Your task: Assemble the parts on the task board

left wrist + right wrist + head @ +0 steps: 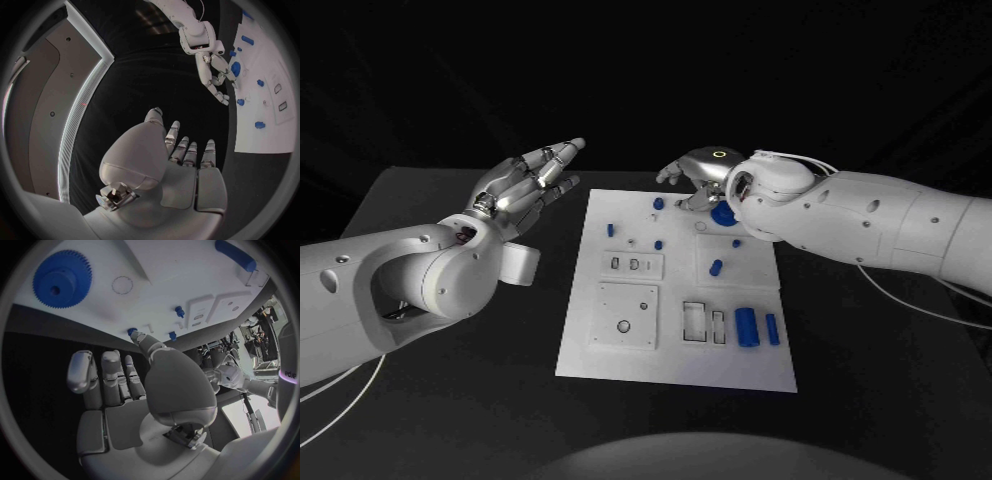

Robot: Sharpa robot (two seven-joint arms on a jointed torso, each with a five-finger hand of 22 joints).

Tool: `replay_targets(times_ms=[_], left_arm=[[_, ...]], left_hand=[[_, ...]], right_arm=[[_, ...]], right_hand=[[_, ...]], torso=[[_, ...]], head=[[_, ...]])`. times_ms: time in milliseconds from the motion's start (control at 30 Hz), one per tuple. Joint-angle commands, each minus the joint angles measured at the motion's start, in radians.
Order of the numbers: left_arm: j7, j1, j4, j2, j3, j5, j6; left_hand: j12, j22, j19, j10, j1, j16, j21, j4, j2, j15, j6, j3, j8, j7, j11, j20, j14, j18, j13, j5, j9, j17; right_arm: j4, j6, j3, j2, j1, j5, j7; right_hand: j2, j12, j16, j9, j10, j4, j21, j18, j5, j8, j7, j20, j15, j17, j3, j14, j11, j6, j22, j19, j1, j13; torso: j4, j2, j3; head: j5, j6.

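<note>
White task board [678, 362] flat mid-table; blue parts [747, 327] scattered on it

The task board [678, 372] is seen as a smooth, matt white plate, seemingly plastic. The toothed gear [61, 279] near its far edge is made of matt blue plastic, as are the two cylinders [757, 327] by its right edge. A matt black surface is presented by the table [473, 380]. Both hands [528, 185] [700, 170] are finished in satiny silver, apparently metal; the arm shells [877, 225] are formed of glossy white plastic.

The task board [678, 368] lies mid-table [444, 330], a gear [723, 214] at its far right, 2 cylinders [747, 327] near-right.
</note>
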Motion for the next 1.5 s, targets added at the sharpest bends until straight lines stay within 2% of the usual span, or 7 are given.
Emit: replay_targets(times_ms=[33, 300, 433, 500, 667, 1033, 1500], left_arm=[[0.008, 0.001, 0.002, -0.001, 0.001, -0.006, 0.008], [0.006, 0.001, -0.003, 0.005, 0.001, -0.006, 0.008], [0.004, 0.001, -0.006, 0.012, 0.001, -0.006, 0.009], [0.003, 0.000, -0.007, 0.014, 0.001, -0.006, 0.010], [0.000, 0.000, -0.011, 0.020, 0.000, -0.006, 0.015], [-0.002, -0.001, -0.017, 0.029, 0.000, -0.006, 0.027], [-0.003, -0.001, -0.016, 0.026, 0.000, -0.006, 0.029]], left_hand=[[0.004, 0.001, 0.001, 0.007, 0.007, 0.006, 0.007, 0.001, -0.003, 0.009, 0.003, 0.000, 0.003, 0.000, 0.002, 0.008, 0.001, 0.008, 0.001, 0.005, 0.001, 0.001], [0.006, 0.002, 0.004, 0.020, 0.009, 0.012, 0.009, 0.001, -0.002, 0.015, 0.009, 0.001, 0.008, 0.005, 0.008, 0.011, 0.006, 0.008, 0.003, 0.007, 0.002, 0.003], [0.009, 0.003, 0.005, 0.036, 0.011, 0.015, 0.011, 0.001, -0.001, 0.019, 0.014, 0.002, 0.012, 0.008, 0.011, 0.012, 0.009, 0.009, 0.006, 0.008, 0.002, 0.004], [0.010, 0.003, 0.006, 0.044, 0.012, 0.016, 0.011, 0.001, -0.001, 0.021, 0.016, 0.002, 0.014, 0.010, 0.013, 0.013, 0.009, 0.009, 0.007, 0.009, 0.002, 0.005], [0.013, 0.004, 0.007, 0.064, 0.014, 0.020, 0.013, 0.001, -0.001, 0.025, 0.025, 0.002, 0.019, 0.013, 0.016, 0.014, 0.012, 0.009, 0.011, 0.009, 0.003, 0.005], [0.016, 0.004, 0.009, 0.084, 0.017, 0.025, 0.015, 0.000, -0.001, 0.029, 0.037, 0.003, 0.026, 0.016, 0.020, 0.015, 0.015, 0.009, 0.014, 0.010, 0.005, 0.006], [0.017, 0.005, 0.011, 0.096, 0.018, 0.028, 0.016, 0.001, -0.001, 0.032, 0.047, 0.003, 0.032, 0.018, 0.023, 0.015, 0.018, 0.009, 0.016, 0.010, 0.006, 0.007]], right_arm=[[0.061, -0.116, 0.001, -0.056, 0.019, 0.045, 0.053], [0.199, -0.084, 0.000, -0.218, 0.054, 0.160, 0.031], [0.221, -0.013, -0.002, -0.260, 0.058, 0.181, -0.003], [0.224, 0.015, -0.002, -0.270, 0.059, 0.184, -0.019], [0.219, 0.064, -0.004, -0.284, 0.056, 0.162, -0.055], [0.203, 0.117, -0.004, -0.279, 0.034, 0.097, -0.110], [0.188, 0.146, -0.004, -0.263, 0.011, 0.070, -0.131]], right_hand=[[0.016, 0.048, -0.057, -0.008, 0.075, 0.005, -0.059, 0.031, -0.015, 0.008, 0.006, 0.001, 0.000, -0.090, -0.006, -0.058, -0.002, 0.025, -0.036, -0.054, 0.001, 0.017], [0.017, 0.288, -0.293, -0.033, 0.238, 0.035, -0.479, 0.090, -0.093, 0.009, 0.037, 0.025, 0.020, -0.285, -0.021, -0.304, -0.019, 0.077, -0.309, -0.430, 0.001, 0.160], [0.022, 0.572, -0.254, -0.043, 0.178, 0.079, -0.576, 0.101, -0.178, 0.011, 0.046, 0.057, 0.017, -0.192, -0.079, -0.316, -0.021, 0.108, -0.361, -0.408, -0.030, 0.398], [0.026, 0.814, -0.088, -0.031, 0.317, 0.096, -0.527, 0.098, -0.189, 0.022, 0.055, 0.056, 0.010, 0.052, -0.103, -0.162, -0.030, 0.129, -0.320, -0.347, -0.046, 0.640], [0.026, 1.292, 0.328, 0.034, 0.883, 0.125, 0.044, -0.011, -0.169, 0.067, 0.077, -0.003, -0.004, 0.757, -0.161, 0.378, -0.050, 0.159, 0.103, 0.092, -0.082, 1.205], [0.019, 1.296, 0.328, 0.100, 0.892, 0.150, 0.253, -0.062, -0.140, 0.084, 0.081, -0.025, -0.027, 0.757, -0.189, 0.378, -0.069, 0.129, 0.241, 0.282, -0.097, 1.212], [0.006, 1.296, 0.328, 0.137, 0.892, 0.095, 0.235, -0.056, 0.085, 0.069, 0.090, -0.021, -0.023, 0.757, -0.142, 0.378, -0.063, 0.053, 0.235, 0.262, -0.039, 1.212]], torso=[[-0.0014, 0.001, -0.0005], [-0.0013, 0.000, -0.0011], [0.0000, 0.001, 0.0001], [0.0010, 0.001, 0.0011], [0.0017, 0.001, 0.0007], [0.0017, 0.000, -0.0005], [0.0012, 0.001, -0.0004]], head=[[0.003, -0.004], [-0.001, -0.007], [-0.004, -0.007], [-0.005, -0.008], [-0.006, -0.008], [-0.010, -0.004], [-0.007, 0.007]])
